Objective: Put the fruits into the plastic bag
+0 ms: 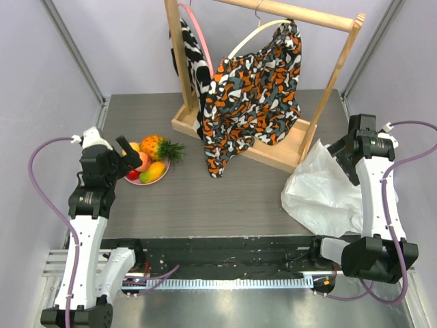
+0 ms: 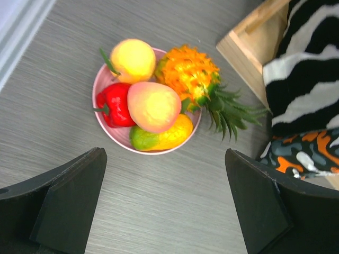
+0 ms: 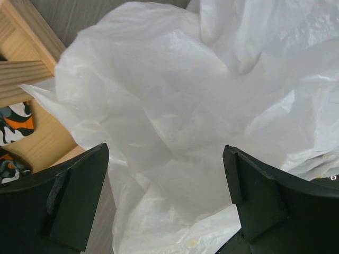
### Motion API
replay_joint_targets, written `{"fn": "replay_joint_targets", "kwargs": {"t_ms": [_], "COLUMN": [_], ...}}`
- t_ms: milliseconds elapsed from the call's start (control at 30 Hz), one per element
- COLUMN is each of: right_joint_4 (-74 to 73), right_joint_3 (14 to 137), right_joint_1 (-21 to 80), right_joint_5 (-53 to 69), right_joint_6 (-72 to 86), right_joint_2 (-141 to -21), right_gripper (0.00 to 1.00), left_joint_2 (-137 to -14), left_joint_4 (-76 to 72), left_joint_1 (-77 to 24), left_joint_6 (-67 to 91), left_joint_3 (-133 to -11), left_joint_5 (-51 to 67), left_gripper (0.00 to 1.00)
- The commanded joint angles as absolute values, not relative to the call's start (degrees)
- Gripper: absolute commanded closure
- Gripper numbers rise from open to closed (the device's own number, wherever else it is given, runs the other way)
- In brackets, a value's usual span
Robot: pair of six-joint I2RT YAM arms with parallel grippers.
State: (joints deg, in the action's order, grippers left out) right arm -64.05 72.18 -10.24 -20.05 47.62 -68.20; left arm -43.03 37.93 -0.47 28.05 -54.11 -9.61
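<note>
The fruits lie on a round pink plate (image 2: 117, 136) at the table's left: an orange pineapple (image 2: 192, 74) with a green crown, a pink-orange peach (image 2: 152, 106), a yellow-green mango (image 2: 161, 138), a shiny red fruit (image 2: 114, 104) and a yellow-orange round one (image 2: 132, 59). From above the pineapple's crown shows beside the plate. My left gripper (image 2: 164, 203) is open and empty, hovering just short of the plate. The crinkly white plastic bag (image 1: 319, 191) lies at the right. My right gripper (image 3: 165, 196) is open above the bag (image 3: 175, 116), holding nothing.
A wooden rack (image 1: 266, 147) stands at the back centre with an orange-black-white patterned cloth (image 1: 252, 96) and a black-and-white cloth (image 1: 194, 65) hanging from it. Its base (image 2: 249, 45) is close to the pineapple. Purple cables loop beside both arms.
</note>
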Motion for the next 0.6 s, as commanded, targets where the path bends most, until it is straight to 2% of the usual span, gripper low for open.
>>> {"fn": "replay_joint_targets", "kwargs": {"t_ms": [0,167,367,467,567], "right_joint_4": [-67.1,-71.2,-78.1,-82.7,-84.3], "right_joint_3": [70.5,69.6,81.3,85.6,83.1], "right_joint_1": [-10.5,-10.5,-10.5,-10.5,-10.5], "right_joint_5": [-22.7,-24.1,-27.1,-25.6,-20.8], "right_joint_6": [51.8,53.4,49.5,50.1,53.7], "right_joint_2": [-64.1,-62.1,-64.8,-65.3,-62.9], "right_gripper": [0.03,0.04,0.04,0.04,0.04], "left_joint_2": [-44.0,-44.4,-44.9,-44.7,-44.0], "left_joint_4": [34.5,34.5,34.7,34.7,35.0], "left_joint_1": [-2.6,-3.3,-4.1,-4.7,-4.7], "left_joint_6": [26.1,26.5,26.2,26.4,26.5], "left_joint_3": [-54.8,-53.8,-54.1,-53.7,-53.2], "left_joint_5": [-9.8,-9.3,-9.7,-9.6,-9.6], "left_gripper": [0.0,0.0,0.0,0.0,0.0]}}
